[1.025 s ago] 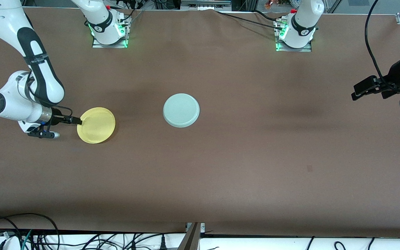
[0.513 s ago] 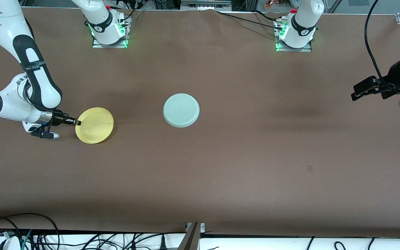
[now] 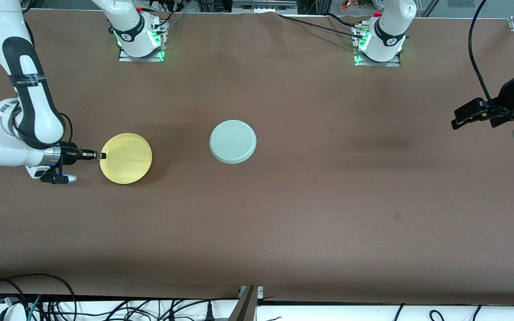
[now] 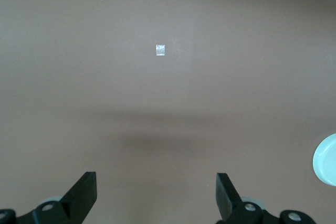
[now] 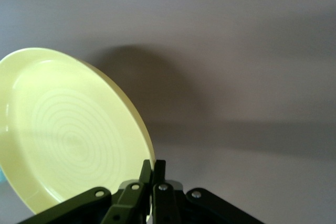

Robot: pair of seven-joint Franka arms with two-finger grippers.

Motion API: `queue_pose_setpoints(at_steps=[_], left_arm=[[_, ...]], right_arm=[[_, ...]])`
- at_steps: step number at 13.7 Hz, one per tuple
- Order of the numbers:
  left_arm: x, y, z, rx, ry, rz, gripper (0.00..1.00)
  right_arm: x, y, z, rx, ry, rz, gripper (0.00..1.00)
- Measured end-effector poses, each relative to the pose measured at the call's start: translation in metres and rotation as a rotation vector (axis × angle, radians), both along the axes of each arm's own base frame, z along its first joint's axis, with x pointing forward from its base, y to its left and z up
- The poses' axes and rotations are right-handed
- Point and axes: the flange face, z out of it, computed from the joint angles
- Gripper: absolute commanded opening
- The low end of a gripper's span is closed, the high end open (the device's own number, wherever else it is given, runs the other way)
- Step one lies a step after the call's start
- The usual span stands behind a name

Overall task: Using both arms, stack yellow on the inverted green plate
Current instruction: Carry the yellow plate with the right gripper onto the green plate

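Item: yellow (image 3: 126, 158), pinched by its rim in my right pincer (image 3: 102, 155), toward the right arm's end (edge grip suits carrying). Green plate (image 3: 233, 141): mid-counter (image 3: 310, 187), inverted, ready. Left pincer (image 3: 461, 117): gaping, empty, waiting.

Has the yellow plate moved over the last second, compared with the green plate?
Yes. Pinched at its rim by the right gripper, the yellow plate has tilted and shifted slightly; the green plate is unmoved.

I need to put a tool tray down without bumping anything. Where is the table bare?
Bare cloth lies nearer the camera than both plates, and between the green plate and the open, waiting left gripper. It is crowded where the right gripper pinches the yellow plate.
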Motion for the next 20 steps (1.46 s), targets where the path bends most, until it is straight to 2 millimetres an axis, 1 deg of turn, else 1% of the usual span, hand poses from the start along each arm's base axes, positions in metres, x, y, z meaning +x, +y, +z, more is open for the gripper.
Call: queue_pose_setpoints(at_steps=[1,2,3,4,5,6,7,8,11,13,14,15,17,19,20], left_arm=[[0.0,0.001,0.004,0.0,-0.008,0.002,1.0],[0.0,0.002,0.008,0.0,-0.018,0.004,1.0],[0.0,0.003,0.011,0.0,-0.023,0.006,1.0],[0.0,0.004,0.011,0.001,-0.024,0.007,1.0],[0.002,0.005,0.009,0.001,-0.021,0.008,1.0],[0.004,0.005,0.006,0.002,-0.016,0.009,1.0],[0.006,0.005,0.004,0.002,-0.014,0.01,1.0],[0.008,0.006,0.003,0.003,-0.013,0.011,1.0],[0.009,0.01,0.008,0.003,-0.026,0.018,1.0],[0.012,0.007,0.004,0.003,-0.02,0.014,1.0],[0.013,0.007,0.002,0.003,-0.017,0.013,1.0],[0.015,0.008,0.0,0.004,-0.015,0.015,1.0],[0.016,0.008,0.0,0.004,-0.016,0.015,1.0],[0.016,0.004,0.0,0.003,-0.016,0.009,1.0],[0.016,0.003,0.0,0.003,-0.015,0.007,1.0]], right_arm=[[0.01,0.017,0.015,0.008,-0.011,0.034,0.0],[0.016,0.043,0.024,0.013,-0.023,0.076,0.0],[0.019,0.072,0.026,0.017,-0.029,0.12,0.0],[0.019,0.108,0.026,0.022,-0.033,0.173,0.0],[0.017,0.148,0.024,0.028,-0.039,0.232,0.0],[0.012,0.189,0.021,0.028,-0.044,0.287,0.0],[0.005,0.223,0.017,0.029,-0.043,0.332,0.0],[-0.001,0.247,0.012,0.031,-0.042,0.364,0.0],[-0.013,0.3,0.001,0.055,-0.066,0.414,0.0],[-0.027,0.343,-0.008,0.051,-0.098,0.468,0.0],[-0.033,0.358,-0.014,0.048,-0.1,0.49,0.0],[-0.038,0.369,-0.022,0.044,-0.1,0.505,0.0],[-0.048,0.381,-0.04,0.035,-0.096,0.523,0.0],[-0.052,0.386,-0.051,0.026,-0.111,0.527,0.0],[-0.05,0.386,-0.056,0.021,-0.127,0.521,0.18]])
